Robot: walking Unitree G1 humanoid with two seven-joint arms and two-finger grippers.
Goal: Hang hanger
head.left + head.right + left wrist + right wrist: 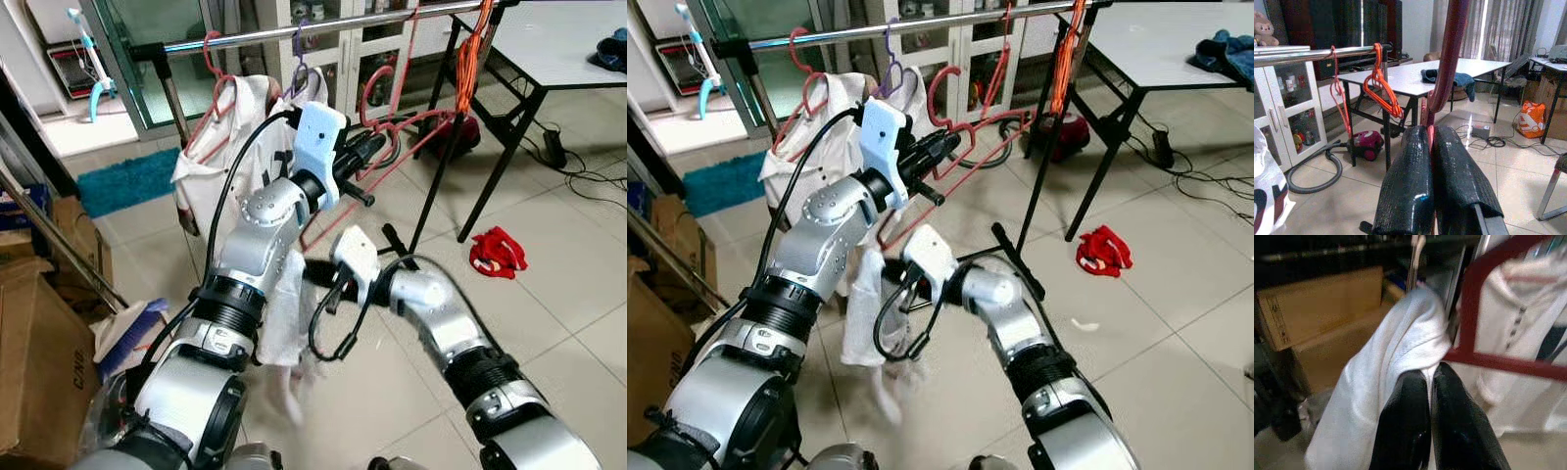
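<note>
Two grippers are at work below the rail [294,32], taken here as the landmark. The left gripper [377,147] is raised just under the rail, its fingers [1408,181] pressed together on the stem of a dark red hanger [377,93]; in the left wrist view the red stem is seen rising from between the pads. The hanger's hook is curled just below the rail, not over it, & its body slopes down & away from the rail toward the lower arm. The right gripper [1431,374] is held well below the rail, approx. under the left one, fingers closed & pinching a fold of white cloth [1386,382]; a red hanger bar [1508,363] is seen crossing just beyond the fingertips. The cloth is draped downward from that grip toward the floor [558,294].

On the rail, a pink hanger [214,73] w/ a white shirt [225,147] is hung beside a purple hook [300,61]. At the rail's far end, orange hangers [470,49] are hung in a bunch. Beyond that end a white table [558,39] is seen, w/ blue fabric [612,49] on it. A red rag [498,251] lies on the floor below the table side. A maroon vacuum [1367,143] sits under the rail's far end, poss. w/ its hose trailing; that part is small. Cardboard boxes [39,362] are stacked at the rail's near side.
</note>
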